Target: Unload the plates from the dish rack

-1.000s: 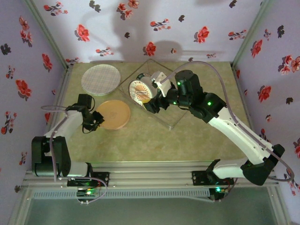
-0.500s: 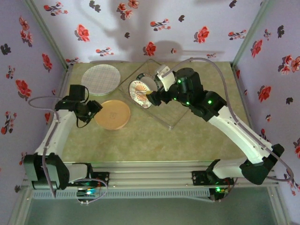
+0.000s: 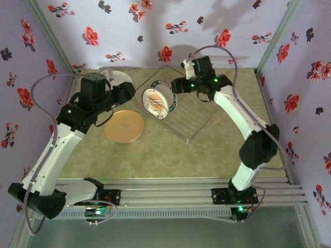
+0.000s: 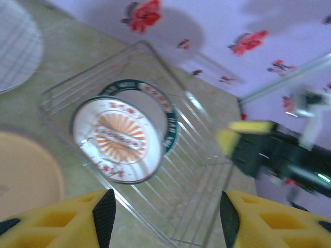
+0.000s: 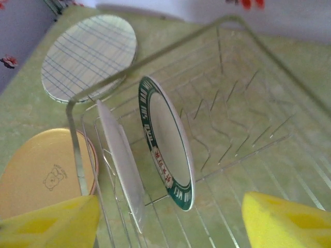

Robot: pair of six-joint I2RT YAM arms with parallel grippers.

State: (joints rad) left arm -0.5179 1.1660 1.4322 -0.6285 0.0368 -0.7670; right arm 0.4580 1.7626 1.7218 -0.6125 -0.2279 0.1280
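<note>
Clear dish rack: two plates upright; two more (flat) on table.

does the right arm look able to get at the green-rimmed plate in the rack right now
Probably yes. The right gripper is open above the dish rack, and the green-rimmed plate stands on edge, top rim exposed. The sunburst plate crowds one face; the other faces bare slots.

I see the clear dish rack upper centre, the sunburst plate and green-rimmed plate standing on edge in its left corner. Left of it, the orange-tan plate and grid plate lie flat on the surface.
</note>
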